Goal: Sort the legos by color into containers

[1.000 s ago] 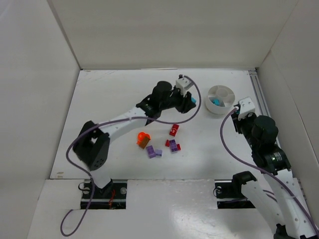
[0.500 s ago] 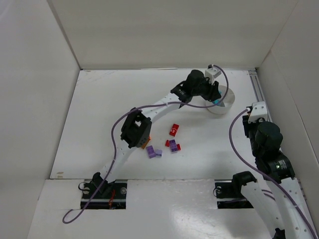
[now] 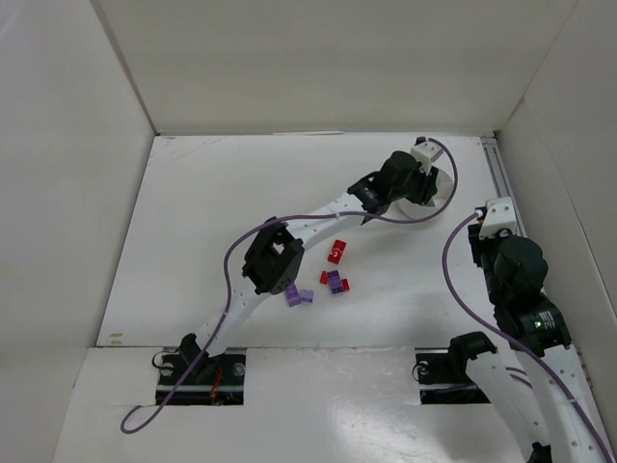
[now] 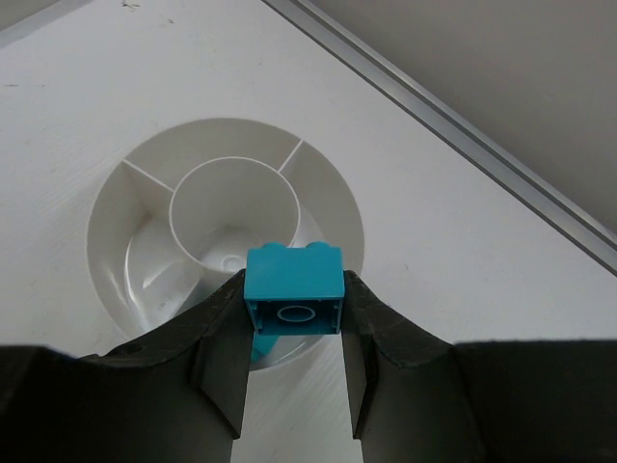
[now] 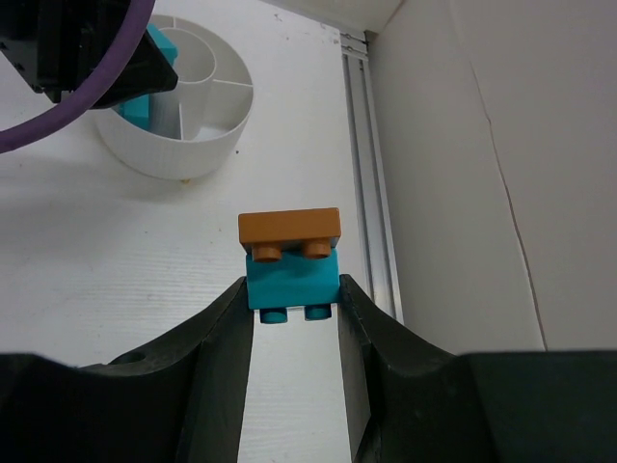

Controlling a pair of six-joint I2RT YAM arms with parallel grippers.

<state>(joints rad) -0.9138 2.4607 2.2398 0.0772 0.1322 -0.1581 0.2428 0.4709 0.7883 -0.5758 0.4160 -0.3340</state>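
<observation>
My left gripper (image 4: 294, 304) is shut on a teal brick (image 4: 294, 286) and holds it over the near rim of the round white dish (image 4: 145, 188); another teal piece (image 4: 262, 347) shows in the wedge below it. In the top view the left gripper (image 3: 421, 185) covers most of the dish (image 3: 436, 207). My right gripper (image 5: 294, 289) is shut on a teal brick (image 5: 293, 278) with an orange brick (image 5: 289, 228) stuck on it, held near the right rail. The dish (image 5: 193, 121) lies ahead to its left. Red (image 3: 335, 251) and purple (image 3: 297, 296) bricks lie mid-table.
A metal rail (image 5: 364, 164) runs along the table's right edge beside the white wall (image 5: 501, 145). The left arm's purple cable (image 3: 318, 214) arches over the loose bricks. White walls enclose the table on three sides.
My left arm has stretched right and carried the teal brick from just left of the dish to over it. The orange brick on the table is now hidden under the left arm. The right arm drew back slightly.
</observation>
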